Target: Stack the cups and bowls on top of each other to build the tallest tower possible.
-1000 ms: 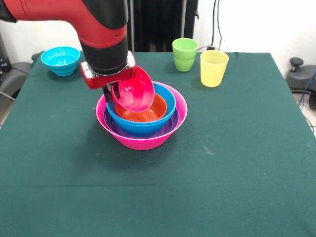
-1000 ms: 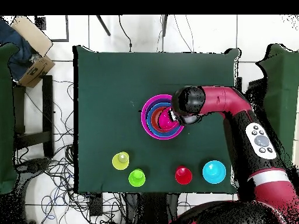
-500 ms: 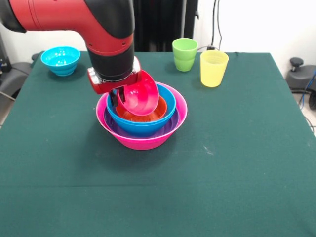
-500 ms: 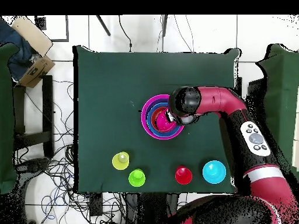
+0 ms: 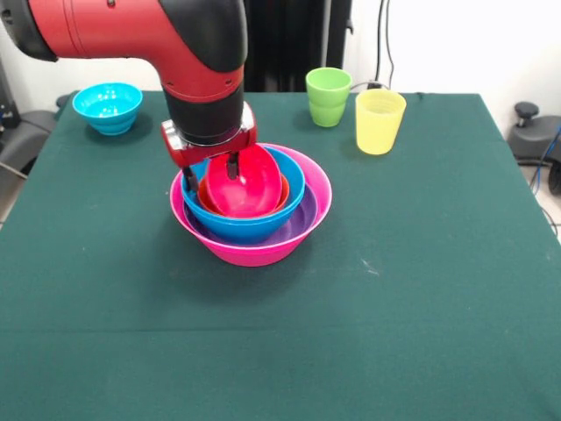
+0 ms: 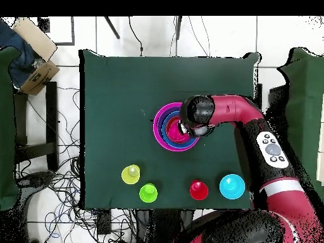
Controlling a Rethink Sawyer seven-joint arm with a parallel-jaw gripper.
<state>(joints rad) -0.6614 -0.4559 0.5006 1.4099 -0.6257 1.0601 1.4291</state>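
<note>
The tower stands at mid-table: a pink bowl [image 5: 298, 239] holds a purple bowl [image 5: 303, 215] and a blue bowl [image 5: 263, 230]. My gripper [image 5: 210, 178] is down over the tower's left side, open at the rim of the magenta-red bowl [image 5: 250, 186]. That bowl rests tilted inside the blue one and hides the orange bowl almost fully. In the overhead view the arm's head covers the gripper; the magenta-red bowl [image 6: 175, 135] shows within the pink rim [image 6: 158, 134]. The cyan bowl [image 5: 108, 105], green cup [image 5: 328, 96] and yellow cup [image 5: 379, 121] stand apart. The red cup [image 6: 199, 190] shows only from overhead.
From overhead, the yellow cup [image 6: 131, 174], green cup [image 6: 148, 192], red cup and cyan bowl [image 6: 231, 186] stand in a row along the robot's side of the green-clothed table [image 6: 114, 107]. Chairs and cables lie around the table.
The gripper has come down and shifted over the tower. The magenta-red bowl has gone from steeply tilted above the orange bowl to lying lower inside the blue bowl.
</note>
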